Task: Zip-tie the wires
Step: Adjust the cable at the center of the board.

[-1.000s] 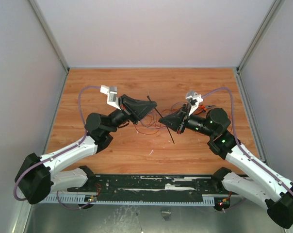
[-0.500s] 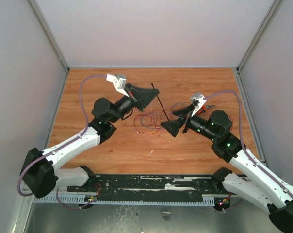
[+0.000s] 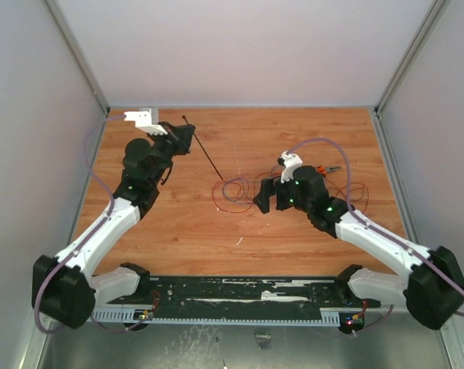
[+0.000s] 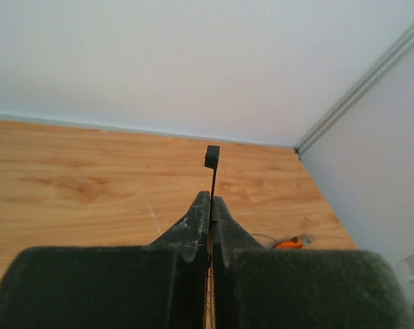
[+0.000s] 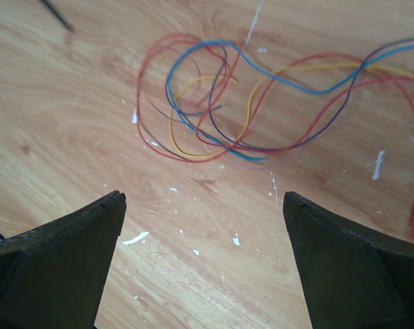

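The left tool point(image 4: 212, 205) clamps the zip tie point(image 4: 212, 156), head beyond its tips; the right tool point(image 5: 203, 200) gapes above the wires point(image 5: 214, 140), likely to bunch them.

From above and behind the arms, we look steeply down on the whole table point(image 3: 178, 231), the wires point(image 3: 233, 192) lying near mid-frame. Our left wrist camera sits well left of the wires and looks nearly level along the tight-pressed left gripper point(image 4: 211, 204) and the zip tie point(image 4: 212, 175) toward the far right corner. Our right wrist camera hangs close above the wires, looking down past the wide-spread right gripper point(image 5: 203, 199), and shares those loops with the top view.
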You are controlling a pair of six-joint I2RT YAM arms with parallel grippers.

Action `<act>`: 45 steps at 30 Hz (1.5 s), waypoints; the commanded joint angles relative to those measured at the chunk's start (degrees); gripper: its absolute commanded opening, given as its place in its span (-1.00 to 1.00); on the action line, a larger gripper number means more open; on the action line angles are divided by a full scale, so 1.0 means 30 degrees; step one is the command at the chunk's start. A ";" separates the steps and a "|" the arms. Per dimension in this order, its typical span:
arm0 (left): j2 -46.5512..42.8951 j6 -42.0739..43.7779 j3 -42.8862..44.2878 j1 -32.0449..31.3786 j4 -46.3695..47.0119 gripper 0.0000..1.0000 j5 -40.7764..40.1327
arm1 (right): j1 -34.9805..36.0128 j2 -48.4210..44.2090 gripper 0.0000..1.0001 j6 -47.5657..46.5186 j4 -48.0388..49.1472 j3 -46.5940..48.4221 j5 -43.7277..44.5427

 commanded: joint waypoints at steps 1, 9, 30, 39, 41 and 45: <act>-0.2541 -0.0197 -0.0752 0.0407 -0.1837 -1.00 -0.1801 | 0.0098 0.2328 0.98 -0.0087 0.1536 0.0640 0.0304; -0.5802 -0.0642 -0.1485 0.0667 -0.3185 -1.00 -0.2027 | 0.0527 0.7503 0.77 -0.1033 0.3383 0.2749 -0.0595; -0.6921 -0.0270 -0.1418 0.0680 -0.3794 -1.00 -0.1727 | 0.1720 1.4319 0.45 -0.2631 0.2193 0.7562 -0.0674; -0.7069 -0.0429 -0.1607 0.0698 -0.3732 -1.00 -0.1683 | 0.2386 1.5634 0.45 -0.2405 0.1408 0.8795 -0.0960; -0.7150 -0.0427 -0.1654 0.0698 -0.3740 -1.00 -0.1649 | 0.2718 1.5996 0.45 -0.2460 0.1313 0.9082 -0.1066; -0.7341 -0.0404 -0.1684 0.0698 -0.3820 -1.00 -0.1676 | 0.3288 1.6708 0.45 -0.2617 0.1183 0.9750 -0.1799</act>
